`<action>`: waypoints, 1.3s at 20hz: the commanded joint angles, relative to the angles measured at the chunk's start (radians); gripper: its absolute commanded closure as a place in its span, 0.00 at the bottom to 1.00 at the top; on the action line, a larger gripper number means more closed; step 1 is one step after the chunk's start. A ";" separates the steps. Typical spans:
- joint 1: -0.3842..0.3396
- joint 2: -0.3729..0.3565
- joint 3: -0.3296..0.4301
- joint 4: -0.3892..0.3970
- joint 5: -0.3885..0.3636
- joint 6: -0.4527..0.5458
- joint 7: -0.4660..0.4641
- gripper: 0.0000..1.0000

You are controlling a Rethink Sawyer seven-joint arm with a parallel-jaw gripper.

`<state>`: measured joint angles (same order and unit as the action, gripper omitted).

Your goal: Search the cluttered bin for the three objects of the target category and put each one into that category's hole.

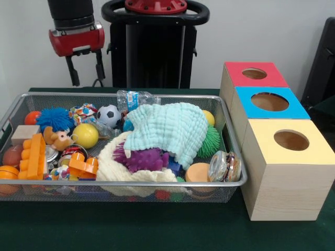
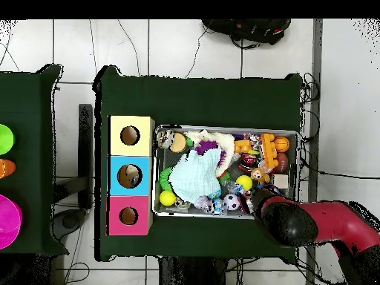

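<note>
The cluttered bin (image 1: 125, 183), a wire mesh basket, is full of toys: a mint cloth (image 1: 170, 128), a purple spiky toy (image 1: 141, 158), a soccer ball (image 1: 109, 115), a yellow ball (image 1: 85, 135), a blue spiky ball (image 1: 55, 119) and orange blocks (image 1: 35, 156). It also shows in the overhead view (image 2: 223, 128). Beside it stand three wooden boxes with round holes, topped red (image 1: 233, 73), blue (image 1: 246, 107) and yellow (image 1: 261, 138). My gripper (image 1: 86, 70) hangs open and empty above the bin's far left corner. In the overhead view the arm (image 2: 291, 223) hides it.
A clear bottle (image 1: 133, 98), a green spiky ball (image 1: 210, 141), a glass jar (image 1: 225, 166) and a cream knit cloth (image 1: 112, 167) also lie in the bin. The black pedestal (image 1: 154, 47) stands behind it. A second table (image 2: 22, 159) with bright plastic items is at the overhead left.
</note>
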<state>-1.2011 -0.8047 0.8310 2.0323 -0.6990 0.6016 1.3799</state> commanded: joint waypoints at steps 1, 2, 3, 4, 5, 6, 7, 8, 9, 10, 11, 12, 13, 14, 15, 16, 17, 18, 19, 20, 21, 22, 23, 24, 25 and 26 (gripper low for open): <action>0.228 -0.089 -0.322 -0.047 0.021 -0.052 0.562 0.00; 0.232 -0.083 -0.333 -0.047 0.028 -0.061 0.552 0.00; 0.237 -0.078 -0.343 -0.046 0.034 -0.070 0.543 0.00; 0.245 -0.065 -0.358 -0.054 0.038 -0.082 0.528 0.00; 0.253 -0.051 -0.372 -0.062 0.043 -0.094 0.513 0.00; 0.259 -0.033 -0.385 -0.071 0.042 -0.108 0.499 0.00; 0.266 -0.016 -0.393 -0.084 0.036 -0.116 0.479 0.00; 0.267 0.000 -0.400 -0.089 0.029 -0.130 0.466 0.00; 0.264 0.013 -0.399 -0.094 0.028 -0.137 0.448 0.00; 0.265 0.019 -0.404 -0.098 0.024 -0.149 0.443 0.00; 0.264 0.017 -0.405 -0.095 0.024 -0.156 0.437 0.00; 0.263 0.016 -0.406 -0.096 0.027 -0.159 0.432 0.00; 0.262 0.014 -0.405 -0.096 0.028 -0.158 0.424 0.00; 0.260 0.021 -0.402 -0.099 0.030 -0.154 0.413 0.00; 0.259 0.029 -0.404 -0.103 0.028 -0.161 0.407 0.00; 0.257 0.041 -0.404 -0.109 0.027 -0.167 0.398 0.00; 0.253 0.051 -0.404 -0.113 0.028 -0.172 0.390 0.00; 0.248 0.060 -0.401 -0.119 0.031 -0.174 0.378 0.00; 0.243 0.064 -0.399 -0.121 0.037 -0.171 0.368 0.00; 0.235 0.069 -0.393 -0.124 0.044 -0.167 0.355 0.00; 0.226 0.078 -0.387 -0.127 0.050 -0.163 0.340 0.00; 0.220 0.083 -0.382 -0.130 0.055 -0.157 0.330 0.00; 0.214 0.089 -0.377 -0.133 0.060 -0.152 0.320 0.00; 0.210 0.091 -0.374 -0.135 0.063 -0.146 0.313 0.00; 0.206 0.094 -0.369 -0.139 0.066 -0.140 0.305 0.00; 0.201 0.101 -0.363 -0.146 0.070 -0.131 0.292 0.00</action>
<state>-0.9688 -0.7607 0.4764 1.9907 -0.6653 0.4709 1.6265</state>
